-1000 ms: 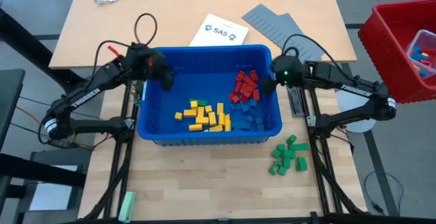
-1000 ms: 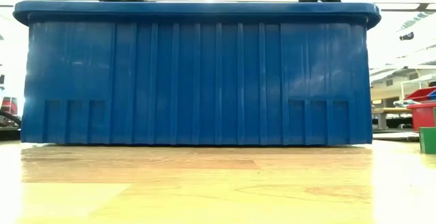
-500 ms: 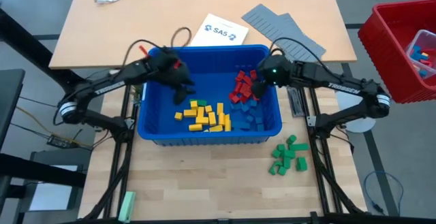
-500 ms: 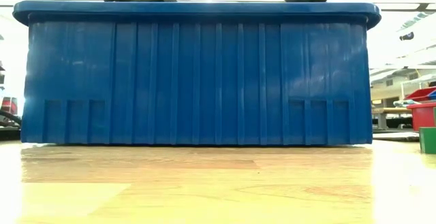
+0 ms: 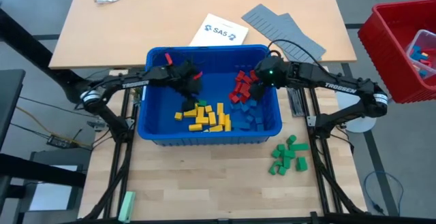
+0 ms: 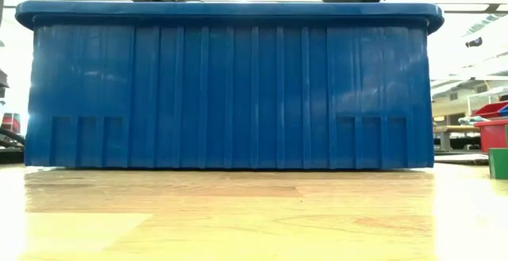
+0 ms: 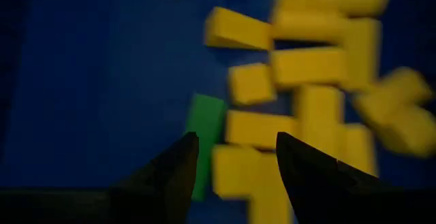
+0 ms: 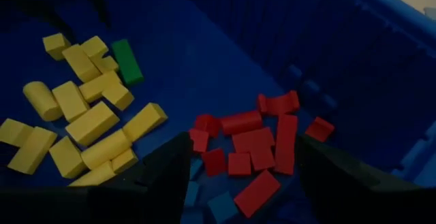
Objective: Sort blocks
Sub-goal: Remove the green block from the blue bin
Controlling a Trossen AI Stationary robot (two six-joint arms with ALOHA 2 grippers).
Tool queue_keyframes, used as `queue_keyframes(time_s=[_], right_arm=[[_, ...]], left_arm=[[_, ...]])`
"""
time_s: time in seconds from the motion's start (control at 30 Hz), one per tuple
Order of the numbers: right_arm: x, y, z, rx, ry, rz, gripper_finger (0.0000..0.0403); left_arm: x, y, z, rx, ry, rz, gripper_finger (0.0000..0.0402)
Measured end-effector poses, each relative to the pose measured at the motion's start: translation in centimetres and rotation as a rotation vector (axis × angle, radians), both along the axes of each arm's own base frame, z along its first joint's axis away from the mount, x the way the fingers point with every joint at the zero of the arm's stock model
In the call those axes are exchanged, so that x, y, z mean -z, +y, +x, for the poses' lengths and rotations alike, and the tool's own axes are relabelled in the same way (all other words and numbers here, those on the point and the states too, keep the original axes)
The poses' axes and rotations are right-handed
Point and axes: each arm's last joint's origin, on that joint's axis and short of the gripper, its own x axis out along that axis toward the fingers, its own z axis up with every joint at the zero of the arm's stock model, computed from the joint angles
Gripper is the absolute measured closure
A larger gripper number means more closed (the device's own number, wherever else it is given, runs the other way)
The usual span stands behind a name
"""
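Both arms reach into the blue bin (image 5: pixel 146 125). Left claw (image 7: pixel 235 157) spread wide, empty, above the yellow blocks (image 5: pixel 204 116) mid-bin, one green block (image 7: pixel 204 125) beside them. Right claw (image 8: pixel 242 157) wide, empty, over the red blocks (image 8: pixel 252 146) toward the bin's right wall. Risk: tight packing, so closing may pinch two blocks or scatter neighbours.

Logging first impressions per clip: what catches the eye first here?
A blue bin at table centre holds colour clusters: yellow blocks in the middle, red blocks to their right. Both open end effectors, left and right, reach in. Green blocks lie outside, right of the bin.
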Motion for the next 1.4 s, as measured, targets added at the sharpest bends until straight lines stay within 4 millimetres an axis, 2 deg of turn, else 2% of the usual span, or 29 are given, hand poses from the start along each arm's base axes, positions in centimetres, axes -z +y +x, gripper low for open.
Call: queue_keyframes(time_s=[0.2, 0.6, 0.87, 1.0, 1.27, 1.4], right_arm=[[0.1, 0.0, 0.1, 0.001, 0.005, 0.003, 0.0163], [0.1, 0.2, 0.1, 0.006, -0.001, 0.016, 0.0167], [0.1, 0.2, 0.1, 0.006, 0.0, 0.015, 0.0167], [0.1, 0.2, 0.1, 0.004, 0.001, 0.013, 0.017], [0.1, 0.2, 0.1, 0.009, -0.002, 0.017, 0.017], [0.1, 0.2, 0.1, 0.009, -0.004, 0.016, 0.0171]], left_arm=[[2.1, 1.3, 2.3, -0.086, -0.061, 0.018, 0.0195], [8.1, 1.9, 3.4, 0.064, 0.117, -0.008, 0.0195], [8.9, 2.3, 4.0, 0.05, 0.118, 0.04, 0.0195], [9.1, 2.3, 4.0, 0.106, 0.124, 0.071, 0.0197], [9.9, 2.2, 3.9, 0.11, 0.16, 0.03, 0.0238], [9.9, 2.2, 3.9, 0.098, 0.157, 0.02, 0.0244]])
